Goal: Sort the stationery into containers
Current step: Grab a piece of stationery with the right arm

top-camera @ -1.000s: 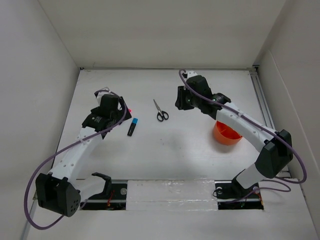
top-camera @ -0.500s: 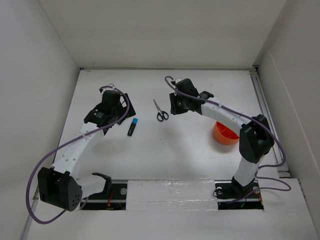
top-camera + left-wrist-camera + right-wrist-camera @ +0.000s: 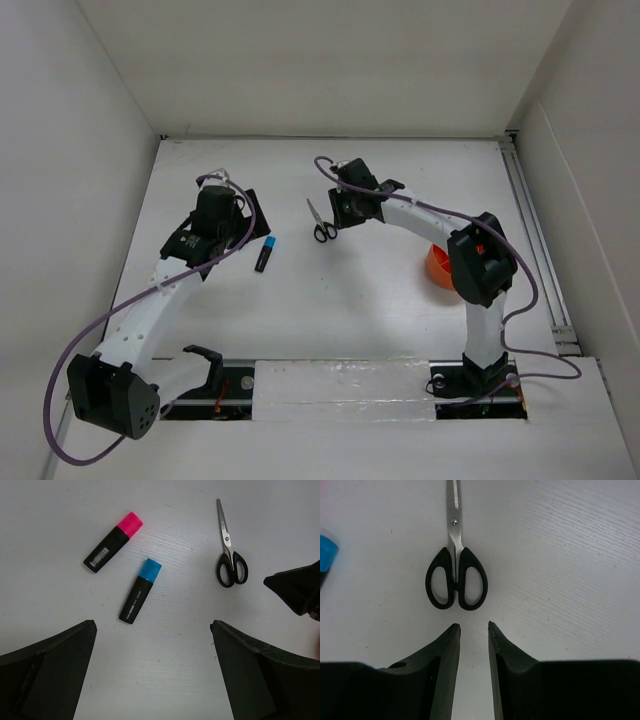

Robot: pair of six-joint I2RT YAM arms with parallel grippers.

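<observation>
Right tool (image 3: 473, 625): jaws narrow, nothing between them. Over the last second it has swung away from the orange cup (image 3: 437, 268) toward mid-desk. It now sits just short of the handle loops of the scissors (image 3: 456, 580), lined up with them, no contact. The scissors lie flat and closed, blades toward the far edge of the desk (image 3: 330, 320).

Judgement: the scissors are the next pick. Approach looks done; descent and grasp are still to come.

Left tool (image 3: 152, 625): jaws wide, empty, shifted only slightly. It hangs over the left half of the desk, with the blue marker (image 3: 140, 591) and pink marker (image 3: 113, 542) ahead of it, apart, neither touched.

The cup stands near the right edge, partly hidden by the right arm; contents not visible.
</observation>
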